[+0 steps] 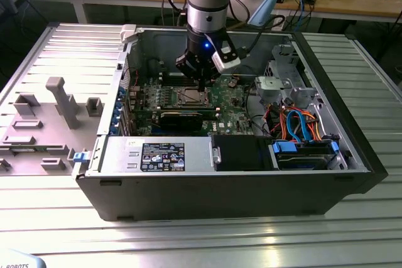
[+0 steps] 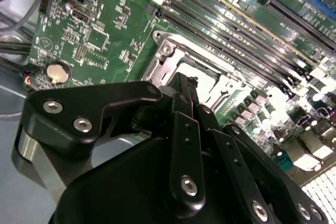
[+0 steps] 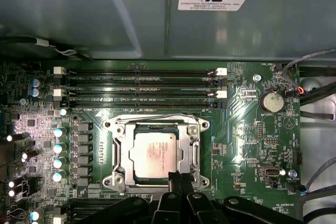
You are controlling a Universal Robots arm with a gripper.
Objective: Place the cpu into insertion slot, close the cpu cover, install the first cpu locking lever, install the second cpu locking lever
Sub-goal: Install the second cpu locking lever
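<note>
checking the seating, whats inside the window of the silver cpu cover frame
In the first wrist view, the dull silver-grey square cpu lies inside the thin silvery metal cover frame. The black pincer, fingers together, hides the chip's near edge; the socket beneath is covered.

In the second wrist view the gripper hides most of the insertion slot; in the first wrist view its fingers cover the cpu cover's near rim beside the cpu; whether any lever is latched cannot be told.
</note>
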